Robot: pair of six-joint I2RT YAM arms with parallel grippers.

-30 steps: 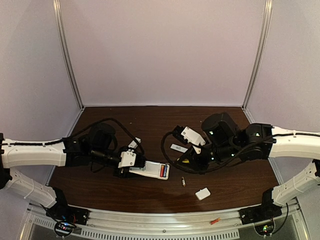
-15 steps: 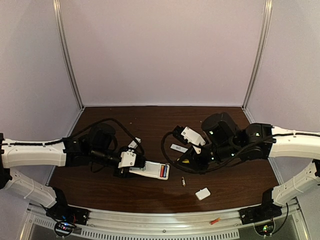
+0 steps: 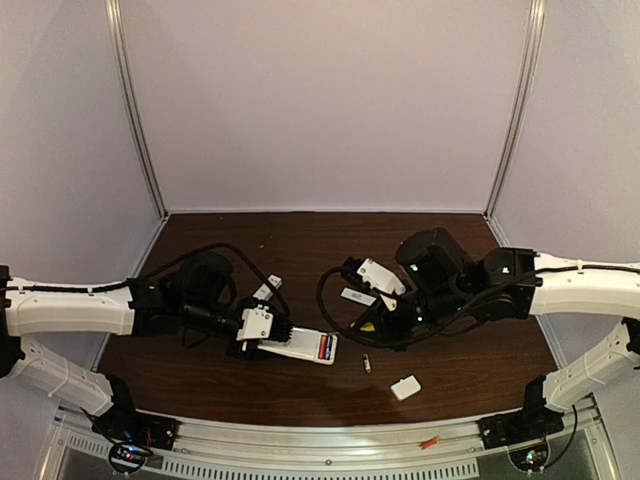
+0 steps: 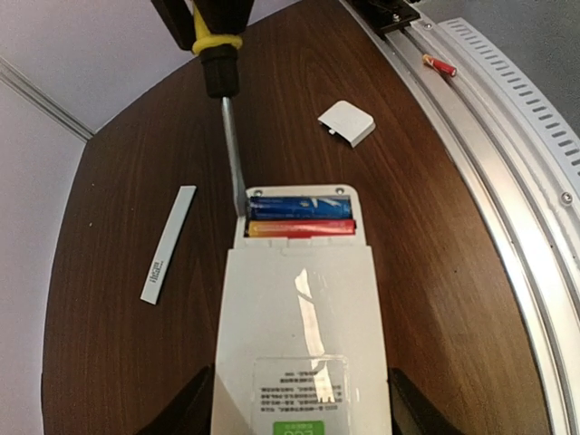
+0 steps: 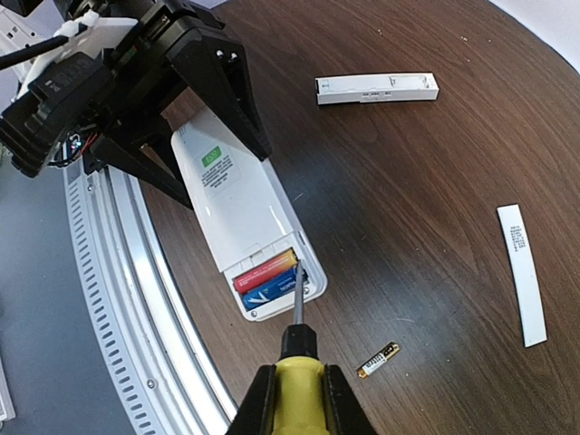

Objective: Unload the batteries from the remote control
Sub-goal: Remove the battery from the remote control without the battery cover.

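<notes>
Two batteries, one blue and one gold-and-red, are seated side by side in the open bay at the end of the remote. The remote is clamped across its width by the left gripper near the opposite end. The right gripper is closed on the yellow handle of the screwdriver, whose blade tip is set at the bay's end wall against the cell ends, by the blue cell in the left wrist view; the cover lies apart on the table.
</notes>
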